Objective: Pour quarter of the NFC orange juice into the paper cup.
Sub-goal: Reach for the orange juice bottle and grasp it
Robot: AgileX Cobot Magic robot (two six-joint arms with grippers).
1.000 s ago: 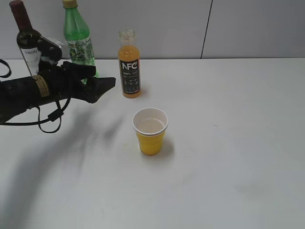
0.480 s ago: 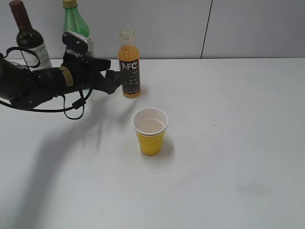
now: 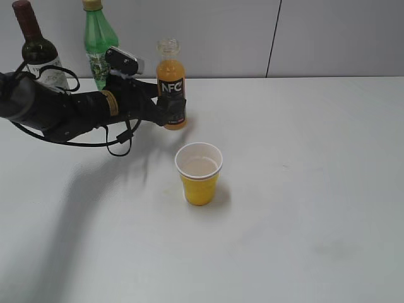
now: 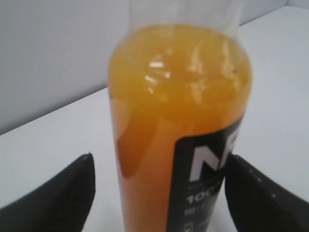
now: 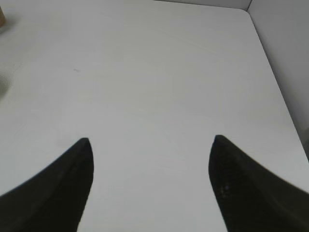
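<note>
Left wrist view: spread left gripper (image 4: 157, 193) straddling the NFC orange juice (image 4: 181, 130) (uncapped), grasp pending; closing comes next.

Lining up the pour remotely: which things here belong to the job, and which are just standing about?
In the job:
small clear NFC orange juice bottle, uncapped
yellow paper cup
left gripper, jaws either side of the juice bottle

Standing about:
green plastic bottle
dark wine bottle

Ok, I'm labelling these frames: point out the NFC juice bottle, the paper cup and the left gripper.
NFC orange juice (image 3: 171, 76), exterior view, orange shoulder.
Paper cup (image 3: 200, 189), exterior view, yellow wall.
Left gripper (image 4: 159, 193), left wrist view, between fingertips.
</note>
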